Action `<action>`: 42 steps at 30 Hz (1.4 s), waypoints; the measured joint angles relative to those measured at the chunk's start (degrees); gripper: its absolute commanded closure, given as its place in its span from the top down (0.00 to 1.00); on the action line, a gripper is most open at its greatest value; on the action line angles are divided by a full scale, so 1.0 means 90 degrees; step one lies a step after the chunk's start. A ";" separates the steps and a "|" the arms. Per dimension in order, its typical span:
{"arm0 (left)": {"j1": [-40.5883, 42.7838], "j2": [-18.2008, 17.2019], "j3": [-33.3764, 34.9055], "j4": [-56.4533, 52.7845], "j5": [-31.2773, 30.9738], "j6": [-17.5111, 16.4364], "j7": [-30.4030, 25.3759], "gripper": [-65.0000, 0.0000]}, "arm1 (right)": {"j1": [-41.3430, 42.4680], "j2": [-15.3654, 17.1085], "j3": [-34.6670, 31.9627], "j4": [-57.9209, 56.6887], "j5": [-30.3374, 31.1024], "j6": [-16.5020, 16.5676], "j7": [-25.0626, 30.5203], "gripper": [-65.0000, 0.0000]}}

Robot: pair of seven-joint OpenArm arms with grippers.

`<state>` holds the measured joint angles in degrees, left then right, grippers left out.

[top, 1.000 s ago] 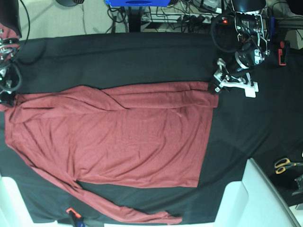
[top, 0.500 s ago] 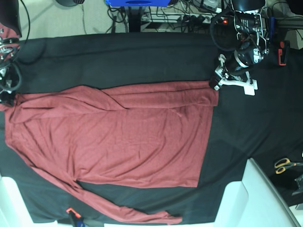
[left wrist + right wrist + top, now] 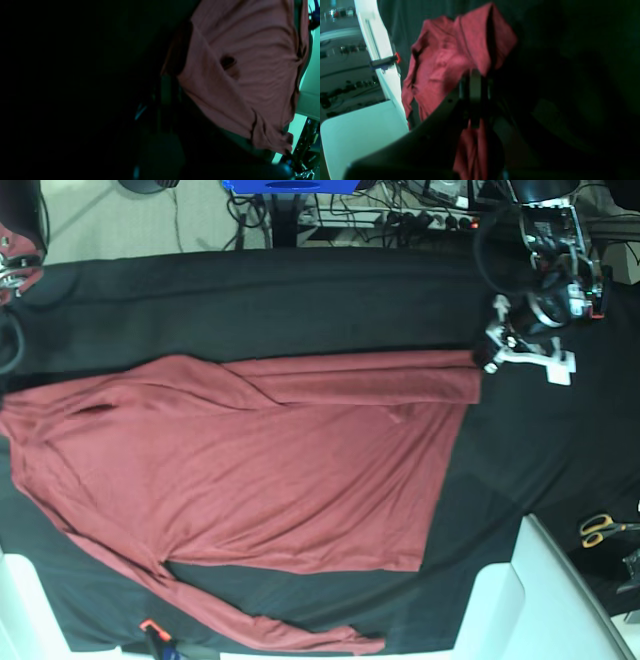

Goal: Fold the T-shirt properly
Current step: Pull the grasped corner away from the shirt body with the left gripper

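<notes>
We see the T-shirt (image 3: 260, 470) spread flat on the black table cloth (image 3: 300, 300), body across the middle, one long sleeve trailing along the near edge. Left gripper (image 3: 487, 356) sits at the shirt's far corner on the base view's right, jaws together, pinching the fabric edge there. Right gripper (image 3: 475, 86) is at the opposite end; wrist cam shows it clamped on bunched red cloth. Scissors (image 3: 603, 528) lie well apart from the shirt, near the white table edge (image 3: 560, 600)
</notes>
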<state>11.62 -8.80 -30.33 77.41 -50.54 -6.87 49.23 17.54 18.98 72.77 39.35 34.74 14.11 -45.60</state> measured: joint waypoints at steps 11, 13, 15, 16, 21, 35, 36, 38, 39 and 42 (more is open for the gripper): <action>0.0002 -0.0119 -0.0049 0.0155 0.0041 0.0000 0.0219 0.00 | -0.0211 -0.0027 0.0248 0.0002 -0.0005 -0.0005 -0.0240 0.00; -0.0002 -0.0194 -0.0051 0.0155 0.0027 0.0000 0.0223 0.00 | -0.0299 -0.0010 0.0289 0.0002 -0.0005 -0.0015 -0.0240 0.00; -0.0002 -0.0204 -0.0056 0.0155 0.0019 0.0000 0.0221 0.00 | -0.0372 -0.0015 0.0291 0.0002 -0.0010 -0.0019 -0.0250 0.00; 0.0005 -0.0202 -0.0049 0.0155 0.0019 0.0000 0.0223 0.00 | -0.0406 -0.0022 0.0291 0.0002 -0.0015 -0.0019 -0.0253 0.00; 0.0255 -0.0189 -0.0024 0.0313 0.0019 0.0000 0.0228 0.00 | -0.0597 -0.0095 0.0291 0.0478 -0.0032 -0.0015 -0.0534 0.00; 0.1292 -0.0170 -0.0039 0.1333 -0.0022 0.0000 0.0223 0.00 | -0.0979 -0.0100 0.0333 0.1129 -0.0007 -0.0017 -0.1144 0.00; 0.1338 -0.0170 -0.0039 0.1333 -0.0022 -0.0005 0.0226 0.00 | -0.0991 -0.0121 0.0333 0.1132 -0.0005 -0.0019 -0.1132 0.00; 0.1428 -0.0172 -0.0039 0.1333 -0.0022 -0.0002 0.0194 0.00 | -0.1076 -0.0180 0.0330 0.1137 0.0005 -0.0017 -0.1120 0.00; 0.1469 -0.0172 -0.0041 0.1333 -0.0022 -0.0002 0.0194 0.00 | -0.1115 -0.0209 0.0330 0.1137 0.0019 -0.0017 -0.1120 0.00; 0.1593 -0.0172 -0.0044 0.1336 -0.0024 -0.0002 0.0197 0.00 | -0.1316 -0.0228 0.0333 0.1137 0.0017 -0.0017 -0.1115 0.00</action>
<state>25.96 -10.35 -30.72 89.43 -50.76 -6.90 51.00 5.69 16.93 75.77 49.58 34.89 13.96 -55.64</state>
